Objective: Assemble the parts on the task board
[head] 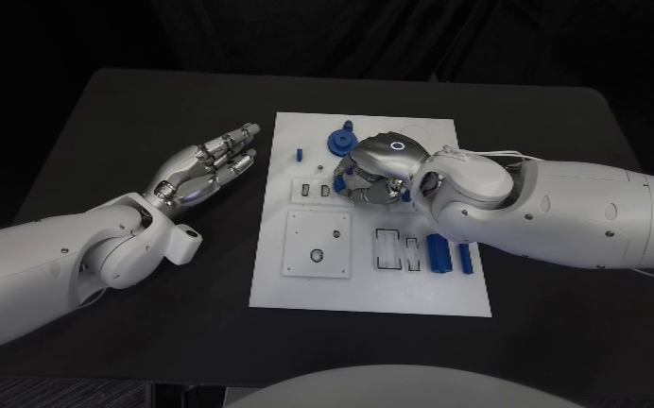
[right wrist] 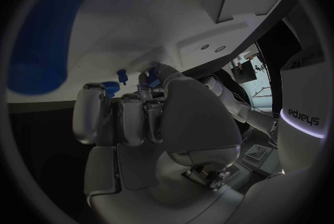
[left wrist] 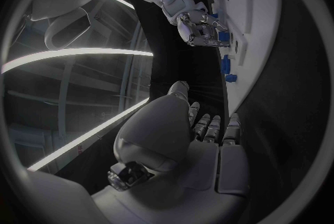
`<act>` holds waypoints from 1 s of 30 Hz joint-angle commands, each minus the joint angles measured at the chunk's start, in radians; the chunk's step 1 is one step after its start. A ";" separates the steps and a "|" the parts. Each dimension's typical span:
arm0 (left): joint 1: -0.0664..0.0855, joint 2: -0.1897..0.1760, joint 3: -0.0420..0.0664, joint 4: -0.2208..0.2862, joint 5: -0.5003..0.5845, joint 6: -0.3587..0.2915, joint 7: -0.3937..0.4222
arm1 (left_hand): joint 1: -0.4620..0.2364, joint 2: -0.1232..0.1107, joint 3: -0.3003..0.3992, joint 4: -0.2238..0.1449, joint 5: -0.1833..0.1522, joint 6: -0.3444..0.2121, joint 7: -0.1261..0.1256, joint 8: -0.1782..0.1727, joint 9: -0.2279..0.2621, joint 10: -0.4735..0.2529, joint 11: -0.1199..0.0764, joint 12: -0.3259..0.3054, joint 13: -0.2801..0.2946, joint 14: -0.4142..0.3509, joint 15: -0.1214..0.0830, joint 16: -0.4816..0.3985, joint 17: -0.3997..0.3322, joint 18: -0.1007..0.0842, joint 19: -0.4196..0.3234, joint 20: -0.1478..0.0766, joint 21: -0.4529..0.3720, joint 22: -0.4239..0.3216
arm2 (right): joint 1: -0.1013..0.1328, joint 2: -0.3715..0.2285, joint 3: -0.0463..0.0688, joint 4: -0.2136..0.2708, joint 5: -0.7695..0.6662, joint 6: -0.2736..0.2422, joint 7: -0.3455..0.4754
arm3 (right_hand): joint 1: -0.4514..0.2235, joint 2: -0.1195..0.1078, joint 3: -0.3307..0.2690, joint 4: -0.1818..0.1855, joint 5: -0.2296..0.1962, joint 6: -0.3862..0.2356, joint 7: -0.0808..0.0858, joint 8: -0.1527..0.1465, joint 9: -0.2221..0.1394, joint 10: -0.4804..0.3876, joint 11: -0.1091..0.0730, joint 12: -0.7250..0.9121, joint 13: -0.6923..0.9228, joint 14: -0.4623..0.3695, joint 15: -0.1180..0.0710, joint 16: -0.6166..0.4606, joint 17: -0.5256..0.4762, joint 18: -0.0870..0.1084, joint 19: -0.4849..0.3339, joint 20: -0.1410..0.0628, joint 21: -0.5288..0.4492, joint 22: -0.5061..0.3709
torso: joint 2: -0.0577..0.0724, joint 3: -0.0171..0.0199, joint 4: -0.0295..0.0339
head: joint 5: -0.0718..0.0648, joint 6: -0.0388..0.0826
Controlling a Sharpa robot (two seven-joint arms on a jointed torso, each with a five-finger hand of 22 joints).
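The white task board (head: 357,287) lies in the middle of the black table. My right hand (head: 378,172) hovers low over its upper middle, fingers curled down, and pinches a small blue part (left wrist: 222,37) at its fingertips; the same blue part (right wrist: 152,77) peeks past the fingers in the right wrist view. A blue gear-like part (head: 341,139) and a small blue peg (head: 299,154) stand just beyond that hand. Two blue cylinders (head: 438,253) lie on the board under my right forearm. My left hand (head: 207,172) hovers open above the table left of the board, holding nothing.
A square white plate (head: 317,243) with holes sits on the board's near left, with narrow slots (head: 390,249) beside it. A blue cylinder (right wrist: 45,34) looms close in the right wrist view. Bare black table (head: 150,106) surrounds the board.
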 commanded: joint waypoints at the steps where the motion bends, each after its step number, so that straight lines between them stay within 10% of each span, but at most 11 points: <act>1: -0.001 0.001 0.001 0.001 0.000 0.011 0.075 | -0.010 0.002 0.005 -0.001 -0.005 -0.007 -0.001 -0.003 0.001 -0.001 0.006 0.003 0.001 0.002 0.005 -0.004 -0.001 0.018 -0.001 0.004 0.003 0.001 | -0.007 0.002 -0.004 -0.001 -0.007 0.022 -0.014 | -0.012 0.000 -0.003 -0.008 -0.033 -0.009 -0.001 -0.009 0.002 0.081 0.006 -0.007 0.243 0.070 0.006 -0.006 0.138 0.012 -0.005 0.003 -0.007 0.127 | 0.000 -0.0001 0.0001 | 0.000 -0.001; 30: -0.002 -0.003 0.001 0.000 0.000 0.012 0.068 | -0.014 0.005 0.006 0.000 -0.009 -0.006 0.003 -0.002 0.001 -0.001 0.006 0.003 0.001 0.002 0.005 -0.004 -0.001 0.018 0.000 0.004 0.003 0.001 | -0.004 -0.022 -0.003 0.039 -0.007 -0.012 -0.027 | -0.011 0.013 0.003 -0.020 -0.027 0.023 -0.001 0.006 0.016 0.083 0.006 -0.006 0.245 0.071 0.006 -0.005 0.140 0.013 -0.003 0.002 -0.009 0.130 | -0.001 0.0000 -0.0010 | 0.009 -0.008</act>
